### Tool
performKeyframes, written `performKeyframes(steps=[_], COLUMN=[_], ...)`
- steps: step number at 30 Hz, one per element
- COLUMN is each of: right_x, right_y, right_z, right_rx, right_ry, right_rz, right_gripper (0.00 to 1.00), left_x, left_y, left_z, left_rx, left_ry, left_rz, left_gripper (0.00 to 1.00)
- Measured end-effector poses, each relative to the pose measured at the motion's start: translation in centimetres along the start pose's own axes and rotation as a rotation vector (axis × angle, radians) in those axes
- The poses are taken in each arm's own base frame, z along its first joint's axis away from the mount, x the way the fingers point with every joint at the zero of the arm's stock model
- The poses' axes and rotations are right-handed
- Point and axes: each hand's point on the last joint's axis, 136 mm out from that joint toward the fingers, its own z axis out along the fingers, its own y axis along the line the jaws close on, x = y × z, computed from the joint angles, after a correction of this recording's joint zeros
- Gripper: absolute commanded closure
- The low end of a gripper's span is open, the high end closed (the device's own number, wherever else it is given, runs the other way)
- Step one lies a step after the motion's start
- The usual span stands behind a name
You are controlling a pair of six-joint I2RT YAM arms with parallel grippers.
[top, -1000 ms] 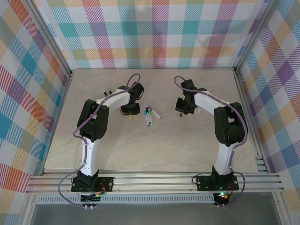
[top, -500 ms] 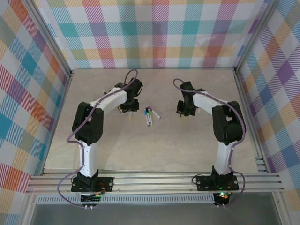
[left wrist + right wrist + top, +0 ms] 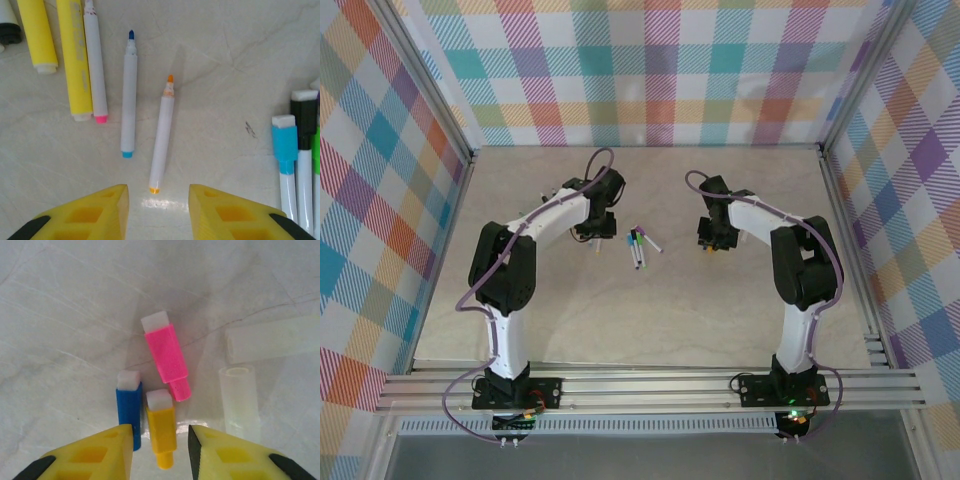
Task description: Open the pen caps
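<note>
Ahead, uncapped pens (image 3: 161, 134) before left pincer (image 3: 157, 196), loose caps (image 3: 166, 352) and clear tubes (image 3: 240, 400) before right pincer (image 3: 160, 436), both agape and empty.

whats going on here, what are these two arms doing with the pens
The job is pulling caps off marker pens. The left tool hangs open over bare-tipped pens, nearest the orange-tipped pen and the blue-tipped pen; a few capped pens lie off to the side. The right tool hangs open over loose caps: a pink cap, a blue cap and a yellow cap. Neither tool holds anything.
</note>
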Motion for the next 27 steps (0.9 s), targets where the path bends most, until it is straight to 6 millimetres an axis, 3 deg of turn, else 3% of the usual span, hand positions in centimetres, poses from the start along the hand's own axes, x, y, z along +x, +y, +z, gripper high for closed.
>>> performKeyframes(steps=[4, 7, 12, 15, 27], right_x=[0.2, 0.1, 0.6, 1.2, 2.9], right_y=[0.2, 1.2, 2.7, 3.1, 2.5], right_z=[-1.0, -2.8, -6.6, -7.8, -6.8], right_rx=[0.003, -0.022, -0.120, -0.160, -0.158], right_ry=[-0.011, -0.047, -0.114, -0.123, -0.078], right_rz=[-0.013, -0.030, -0.047, -0.045, -0.043], right_gripper=[0.65, 0.68, 0.70, 0.70, 0.72], left_x=[0.8, 1.6, 3.0, 2.9, 4.4], left_y=[-1.6, -3.5, -5.8, -6.5, -8.0], left_z=[-1.2, -1.9, -1.6, -1.1, 3.5], left_rx=[0.026, 0.066, 0.114, 0.135, 0.134], left_ry=[-0.022, -0.040, -0.038, -0.037, 0.038], left_rz=[0.023, 0.038, 0.038, 0.019, 0.002], left_gripper=[0.63, 0.63, 0.63, 0.63, 0.63])
